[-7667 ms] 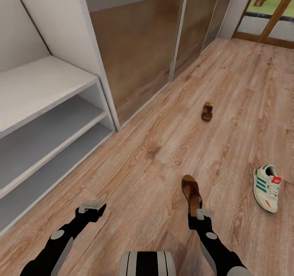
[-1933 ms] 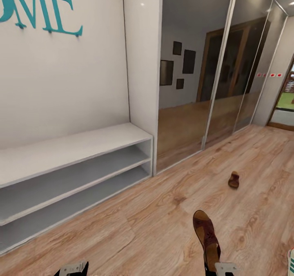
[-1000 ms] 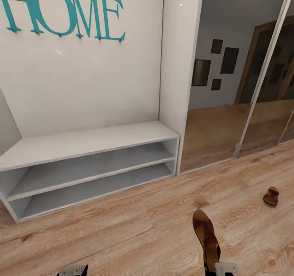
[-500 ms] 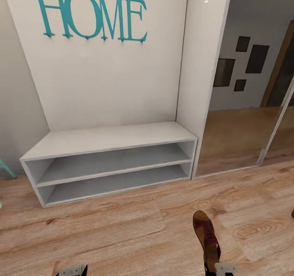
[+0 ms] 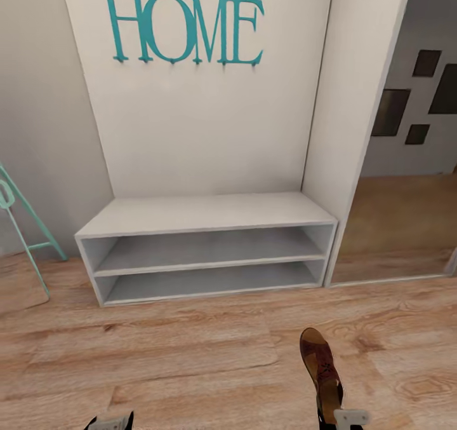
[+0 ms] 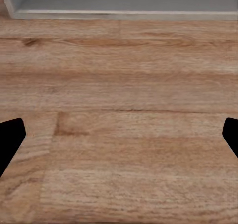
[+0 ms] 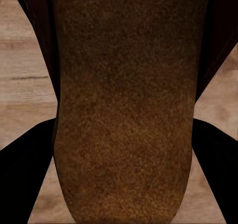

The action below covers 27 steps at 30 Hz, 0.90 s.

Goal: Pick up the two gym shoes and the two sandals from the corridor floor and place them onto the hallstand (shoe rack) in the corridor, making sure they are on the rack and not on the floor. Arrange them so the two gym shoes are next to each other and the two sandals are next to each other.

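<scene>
Head view puts the job at an early stage: one brown sandal [image 5: 320, 369] is lifted off the wood floor [image 5: 190, 366], toe pointing ahead, gripped at its heel end. In the right wrist view the right fingers [image 7: 25, 174] press against both sides of its sole. The left fingers [image 6: 10, 135] are spread wide with nothing between them, only floor planks below.

Straight ahead stands a low pale-grey bench [image 5: 203, 214] with two open tiers under teal HOME lettering [image 5: 187, 26]; neither tier nor its top carries a shoe. With no upper shelves, it may not be the intended rack. I judge that all four shoes remain to be placed.
</scene>
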Available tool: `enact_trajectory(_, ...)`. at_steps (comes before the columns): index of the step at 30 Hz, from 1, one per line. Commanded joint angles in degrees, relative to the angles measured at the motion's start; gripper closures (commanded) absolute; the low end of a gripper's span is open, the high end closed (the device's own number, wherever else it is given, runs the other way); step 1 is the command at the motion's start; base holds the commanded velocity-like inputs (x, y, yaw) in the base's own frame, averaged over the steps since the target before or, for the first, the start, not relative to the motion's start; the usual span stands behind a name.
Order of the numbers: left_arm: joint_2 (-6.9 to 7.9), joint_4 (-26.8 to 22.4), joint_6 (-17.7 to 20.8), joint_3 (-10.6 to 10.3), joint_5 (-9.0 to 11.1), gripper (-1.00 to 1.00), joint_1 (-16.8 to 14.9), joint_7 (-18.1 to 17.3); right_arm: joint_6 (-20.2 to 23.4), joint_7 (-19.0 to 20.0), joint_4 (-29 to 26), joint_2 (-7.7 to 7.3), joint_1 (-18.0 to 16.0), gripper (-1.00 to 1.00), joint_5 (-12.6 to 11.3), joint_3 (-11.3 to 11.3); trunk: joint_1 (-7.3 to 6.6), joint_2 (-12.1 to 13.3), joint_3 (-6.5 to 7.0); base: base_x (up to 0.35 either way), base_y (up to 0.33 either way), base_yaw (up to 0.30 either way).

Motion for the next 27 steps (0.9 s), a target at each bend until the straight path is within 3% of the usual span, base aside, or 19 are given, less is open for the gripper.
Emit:
enact_trajectory(1,0.05,0.3,-0.6,0.0,0.5,-1.00,-0.1,-0.3,-0.1,-0.3,0.0,-0.02,0.0,1.00,0.2,0.1,-0.01,0.0,-0.05,0.000,0.000,0.279)
enact_trajectory(27,-0.09,0.6,-0.4,0.1,0.4,-1.00,-0.1,-0.3,-0.1,-0.3,0.1,-0.01,0.0,1.00,0.2,0.2,-0.01,0.0,-0.05,0.000,0.000,0.279)
